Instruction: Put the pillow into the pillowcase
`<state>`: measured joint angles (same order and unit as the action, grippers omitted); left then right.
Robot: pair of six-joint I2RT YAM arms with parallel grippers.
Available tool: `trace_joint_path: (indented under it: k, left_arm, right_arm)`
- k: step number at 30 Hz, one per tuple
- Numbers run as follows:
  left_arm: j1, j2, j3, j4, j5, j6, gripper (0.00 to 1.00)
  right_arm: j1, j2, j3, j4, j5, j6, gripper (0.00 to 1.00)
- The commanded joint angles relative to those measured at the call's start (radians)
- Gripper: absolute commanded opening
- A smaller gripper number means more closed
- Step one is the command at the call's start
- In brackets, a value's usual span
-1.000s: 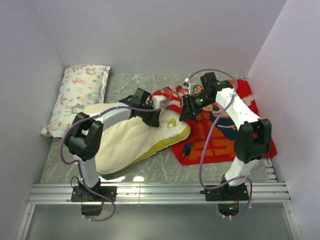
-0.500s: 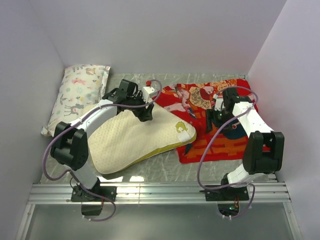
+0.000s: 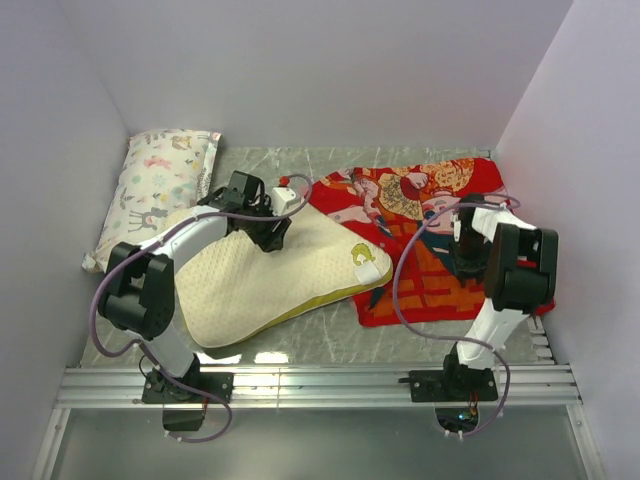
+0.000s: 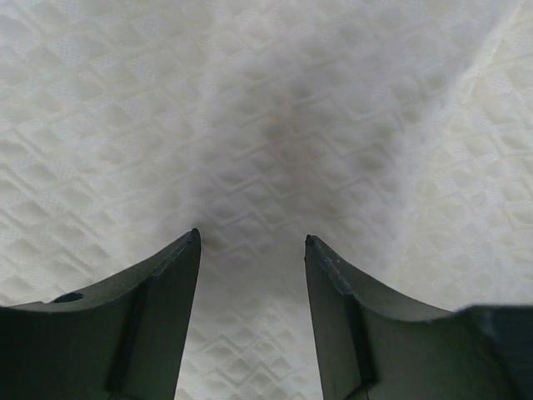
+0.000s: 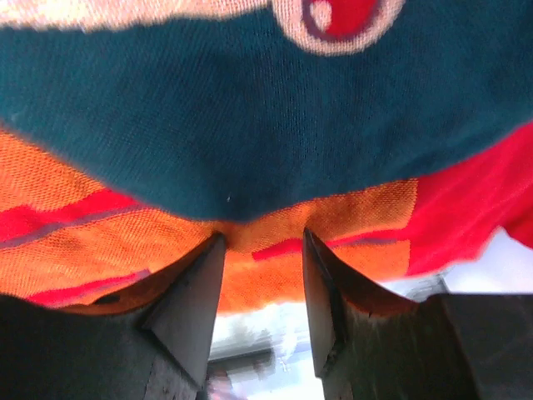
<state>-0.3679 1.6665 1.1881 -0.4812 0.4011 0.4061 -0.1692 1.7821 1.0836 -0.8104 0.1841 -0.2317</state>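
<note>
The cream quilted pillow (image 3: 270, 280) lies left of centre, its yellow logo and white tag toward the pillowcase. The red pillowcase (image 3: 415, 200) lies spread flat at the right, its near-left edge beside the pillow's corner. My left gripper (image 3: 274, 234) is open and empty, its tips down close on the pillow's upper part. In the left wrist view the pillow (image 4: 275, 125) fills the frame beyond my left gripper (image 4: 252, 242). My right gripper (image 3: 466, 262) is open, tips against the pillowcase's near right part. The right wrist view shows my right gripper (image 5: 262, 237) at teal and orange cloth (image 5: 250, 125).
A white animal-print pillow (image 3: 160, 190) lies against the left wall at the back. Pale walls close in the left, back and right. An aluminium rail (image 3: 320, 382) runs along the near edge with both arm bases on it.
The bunched pillowcase has been let go and lies spread flat. My right gripper moved right and nearer onto it. My left gripper shifted a little left over the pillow.
</note>
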Motion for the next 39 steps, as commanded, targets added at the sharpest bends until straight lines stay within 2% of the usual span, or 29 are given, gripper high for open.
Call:
trace_joint_path:
  k: [1,4,8,9,10,11,14,15,16,18,20,24,28,29,33,35,36,37,39]
  left_arm:
    - [0.018,0.012,0.002,0.000,-0.022,0.017,0.58]
    - [0.035,0.018,-0.028,0.006,-0.024,0.005,0.57]
    - [0.063,0.018,-0.057,-0.014,-0.012,-0.030,0.56]
    - [0.073,0.015,-0.065,-0.017,-0.010,-0.033,0.56]
    - [0.078,0.012,-0.080,-0.022,-0.011,-0.033,0.56]
    - [0.087,0.004,-0.085,-0.034,-0.010,-0.027,0.56]
    - [0.098,-0.010,-0.104,-0.046,-0.008,-0.021,0.55]
    - [0.098,-0.010,-0.104,-0.051,-0.004,-0.024,0.55]
    - [0.098,-0.008,-0.102,-0.051,0.001,-0.026,0.55]
    - [0.099,-0.002,-0.091,-0.074,0.031,-0.027,0.55]
    - [0.099,-0.014,-0.070,-0.080,0.042,-0.027,0.56]
    - [0.080,-0.111,-0.035,-0.048,0.088,-0.038,0.66]
    - [-0.029,-0.191,-0.019,0.060,0.049,-0.052,0.73]
    - [-0.090,-0.209,-0.027,0.091,0.038,-0.046,0.76]
    - [-0.271,-0.195,-0.071,0.213,-0.089,0.013,0.81]
    - [-0.359,-0.147,-0.059,0.256,-0.149,0.011,0.82]
    - [-0.387,-0.127,-0.042,0.259,-0.165,0.008,0.99]
    - [-0.413,-0.107,-0.015,0.265,-0.195,-0.006,0.99]
    - [-0.486,-0.067,-0.013,0.321,-0.280,-0.013,0.99]
  right_arm:
    - [-0.003,0.103,0.117,0.053,0.083,-0.051,0.49]
    - [-0.001,0.238,0.300,0.017,0.092,-0.052,0.50]
    - [0.040,0.486,0.646,-0.067,0.077,-0.055,0.49]
    - [0.057,0.534,0.820,-0.102,0.080,-0.054,0.49]
    - [0.075,0.580,0.910,-0.116,0.131,-0.075,0.49]
    - [0.108,0.662,1.072,-0.127,0.141,-0.099,0.49]
    - [0.164,0.784,1.321,-0.145,0.137,-0.187,0.50]
    - [0.204,0.798,1.341,-0.133,0.138,-0.210,0.50]
    - [0.232,0.798,1.334,-0.104,0.138,-0.262,0.51]
    - [0.307,0.734,1.187,0.024,0.138,-0.311,0.53]
    - [0.336,0.627,1.024,0.094,0.155,-0.342,0.62]
    - [0.303,0.435,0.859,0.159,0.158,-0.308,0.71]
    - [0.174,0.248,0.835,-0.007,-0.007,-0.194,0.74]
    - [0.153,0.225,0.825,-0.041,-0.047,-0.175,0.75]
    - [0.109,0.140,0.760,-0.220,-0.242,-0.101,0.77]
    - [0.108,0.105,0.701,-0.257,-0.319,-0.060,0.77]
    - [0.106,0.094,0.679,-0.288,-0.349,-0.045,0.77]
    - [0.100,0.074,0.659,-0.302,-0.439,-0.022,0.77]
    - [0.085,0.041,0.586,-0.318,-0.518,0.015,0.77]
